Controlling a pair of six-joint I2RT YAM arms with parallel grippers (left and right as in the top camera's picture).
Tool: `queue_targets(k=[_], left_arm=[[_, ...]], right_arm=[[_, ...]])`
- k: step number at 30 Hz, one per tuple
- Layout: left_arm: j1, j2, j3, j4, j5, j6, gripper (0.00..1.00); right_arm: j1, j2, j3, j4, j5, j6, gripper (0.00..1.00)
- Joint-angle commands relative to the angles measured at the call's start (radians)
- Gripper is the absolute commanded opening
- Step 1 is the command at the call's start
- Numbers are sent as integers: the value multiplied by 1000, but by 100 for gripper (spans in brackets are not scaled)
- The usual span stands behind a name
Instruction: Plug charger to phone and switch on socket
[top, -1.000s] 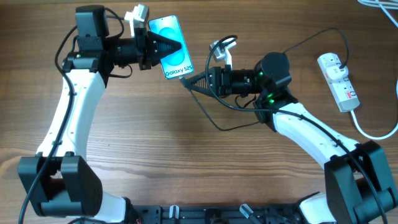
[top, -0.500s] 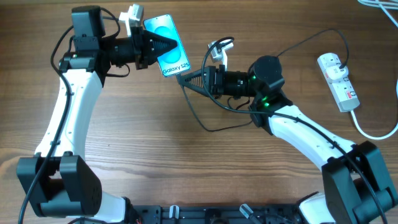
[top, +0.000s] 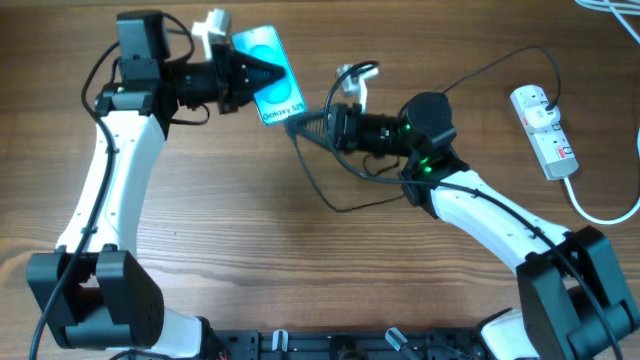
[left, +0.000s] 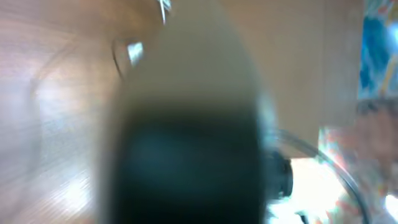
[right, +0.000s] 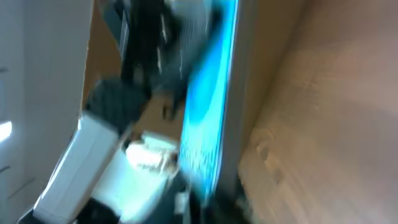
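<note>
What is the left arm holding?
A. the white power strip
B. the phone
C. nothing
B: the left gripper is shut on the phone, while the power strip lies far off by the other arm.

There is one phone with a blue screen. There is one charger, a long thin black cable. There is one socket, a white strip, and one plug sits in it. One thick white cord comes out of the socket. One more pale cord crosses the top right corner. There are two robot arms. Each has one tool, so that makes two: the left tool and the right tool. There is one wooden bench.
</note>
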Motion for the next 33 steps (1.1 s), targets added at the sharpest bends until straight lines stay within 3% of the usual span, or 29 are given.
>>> queue_targets(k=[1, 3, 5, 11, 16, 18, 28, 33], left_arm=[[-33, -10, -8, -3, 77, 24, 4], [-26, -10, -8, -2, 53, 24, 4], [-18, -10, -8, 3, 34, 24, 4], [-17, -10, -8, 16, 30, 24, 4], [-26, -10, -8, 15, 35, 24, 4], [-33, -10, -8, 15, 35, 24, 4], [-66, -10, -8, 8, 55, 24, 4], [-81, -10, -8, -3, 129, 103, 4]], right_arm=[[-19, -13, 35, 11, -6, -103, 67], [-25, -13, 35, 13, -113, -110, 68], [-26, -13, 35, 13, -213, -108, 60], [-26, -13, 35, 15, -330, -53, 25], [-25, -13, 35, 16, -317, -37, 23], [-25, -13, 35, 16, -285, -37, 4], [-25, -13, 35, 17, -153, 17, 4], [-25, -13, 35, 16, -134, 31, 5]])
